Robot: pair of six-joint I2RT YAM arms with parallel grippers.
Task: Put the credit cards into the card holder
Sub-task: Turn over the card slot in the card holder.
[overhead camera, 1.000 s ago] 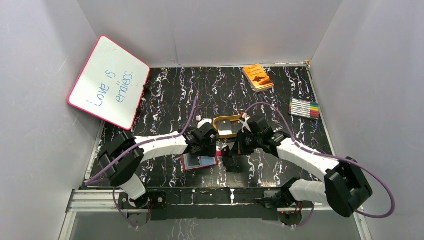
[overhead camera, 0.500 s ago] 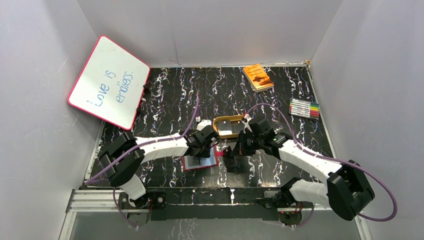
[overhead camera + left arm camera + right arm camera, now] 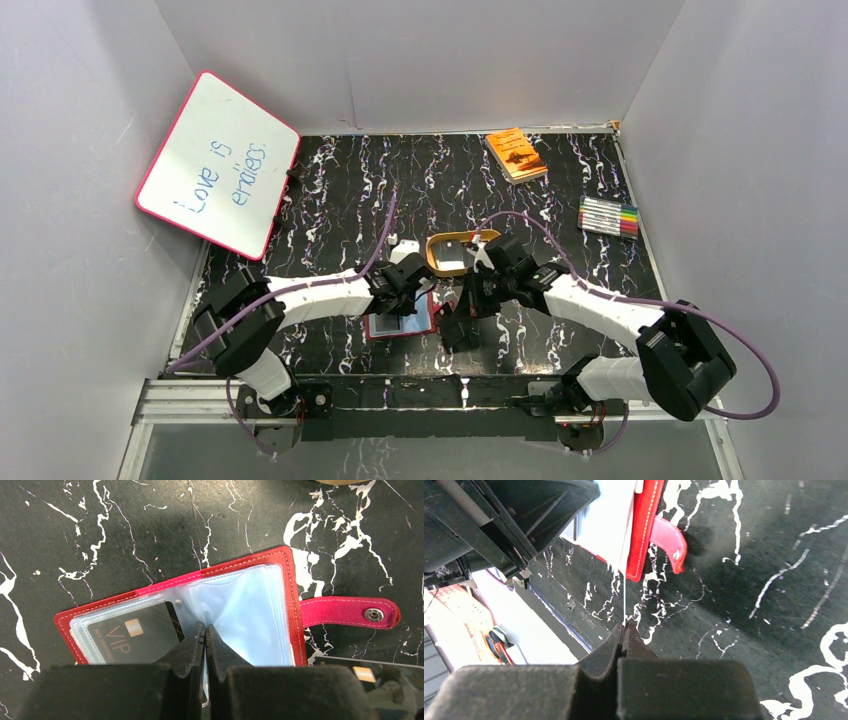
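The dark red card holder lies open on the black marbled table, its snap tab pointing right. A black VIP credit card sits in its left clear sleeve. My left gripper is shut, pinching a clear sleeve near the holder's fold. My right gripper is shut on a thin credit card, seen edge-on just right of the holder. That card's dark face and gold chip also show in the left wrist view. From above, both grippers meet at the holder.
A gold oval tray lies just behind the grippers. An orange book and a pack of markers are at the back right. A pink-framed whiteboard leans on the left wall. The table's near edge is close below the holder.
My left gripper has closed on the clear sleeve and come down slightly toward the holder. The right arm has shifted a little left with its card.
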